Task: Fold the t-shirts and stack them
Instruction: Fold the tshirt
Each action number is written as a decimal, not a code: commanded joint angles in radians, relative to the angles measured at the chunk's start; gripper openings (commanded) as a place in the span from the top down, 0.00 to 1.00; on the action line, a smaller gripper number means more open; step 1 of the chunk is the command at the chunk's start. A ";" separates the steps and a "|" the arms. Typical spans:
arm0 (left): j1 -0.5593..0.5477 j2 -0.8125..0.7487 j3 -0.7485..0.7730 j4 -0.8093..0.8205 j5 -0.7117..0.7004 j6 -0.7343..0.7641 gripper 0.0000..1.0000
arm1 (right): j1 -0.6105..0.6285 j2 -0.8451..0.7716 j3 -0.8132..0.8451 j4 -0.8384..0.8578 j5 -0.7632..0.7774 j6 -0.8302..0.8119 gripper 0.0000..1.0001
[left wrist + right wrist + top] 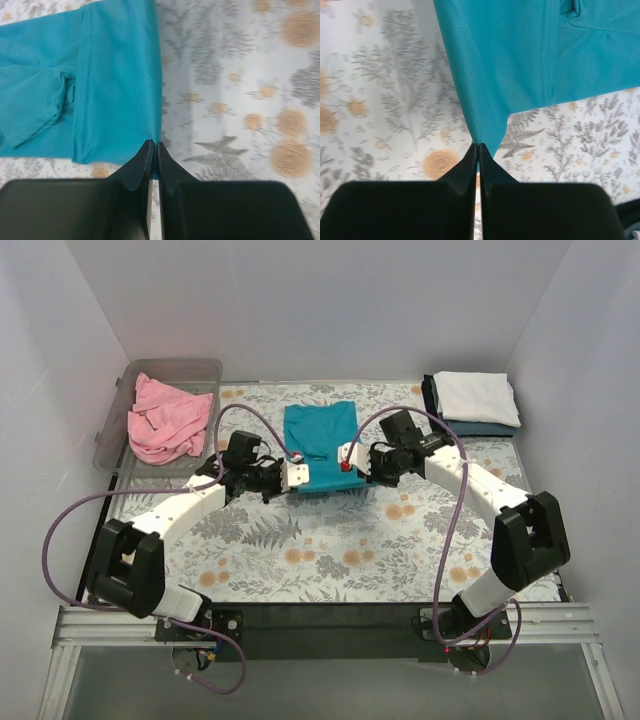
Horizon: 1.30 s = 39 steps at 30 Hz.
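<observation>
The teal t-shirt [320,435] lies partly folded at the back middle of the floral cloth. My left gripper [298,476] is shut on its near left corner, and my right gripper [346,460] is shut on its near right corner. In the left wrist view the black jaws [153,145] pinch the hem edge of the teal t-shirt [100,85], whose sleeve is folded in at the left. In the right wrist view the jaws [478,146] pinch a pulled-up corner of the teal t-shirt [520,55]. A pink t-shirt [168,420] lies crumpled in the bin. A folded white t-shirt [476,396] rests on a folded dark one [480,428].
The clear plastic bin [172,365] stands at the back left against the wall. The folded stack sits in the back right corner. The floral table cloth [330,550] covers the table between the arms. White walls close in the left, right and back sides.
</observation>
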 commanded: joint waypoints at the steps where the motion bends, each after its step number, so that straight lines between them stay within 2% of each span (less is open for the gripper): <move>1: -0.017 -0.122 -0.025 -0.238 0.108 0.062 1.00 | 0.039 -0.104 -0.056 -0.111 -0.047 0.025 0.99; 4: -0.028 -0.202 -0.025 -0.402 0.183 0.084 1.00 | 0.102 -0.201 -0.094 -0.203 -0.091 0.051 0.99; 8: -0.040 -0.309 -0.037 -0.563 0.260 0.116 1.00 | 0.213 -0.351 -0.163 -0.246 -0.087 0.097 0.99; 12: -0.051 -0.400 -0.057 -0.639 0.270 0.119 1.00 | 0.246 -0.339 -0.125 -0.283 -0.117 0.134 0.99; 14: -0.051 -0.400 -0.042 -0.636 0.253 0.063 1.00 | 0.246 -0.300 -0.099 -0.289 -0.105 0.113 0.99; 18: -0.002 -0.278 0.038 -0.593 0.223 -0.002 1.00 | 0.225 -0.201 0.028 -0.294 -0.088 0.042 0.99; 20: 0.099 -0.173 0.117 -0.588 0.290 0.021 1.00 | 0.211 -0.123 0.074 -0.294 -0.093 0.021 0.99; 23: 0.170 -0.063 0.199 -0.591 0.303 0.087 1.00 | 0.170 -0.004 0.182 -0.293 -0.102 -0.022 0.99; 25: 0.205 0.026 0.240 -0.537 0.303 0.081 1.00 | 0.138 0.061 0.270 -0.289 -0.110 -0.054 0.99; 31: 0.239 0.237 0.279 -0.334 0.227 0.033 1.00 | 0.058 0.404 0.465 -0.280 -0.133 -0.076 0.99; 33: 0.239 0.293 0.280 -0.224 0.198 -0.032 1.00 | 0.038 0.461 0.518 -0.279 -0.133 -0.070 0.99; 39: 0.239 0.441 0.365 -0.154 0.151 -0.128 1.00 | 0.029 0.544 0.477 -0.210 -0.116 -0.055 0.99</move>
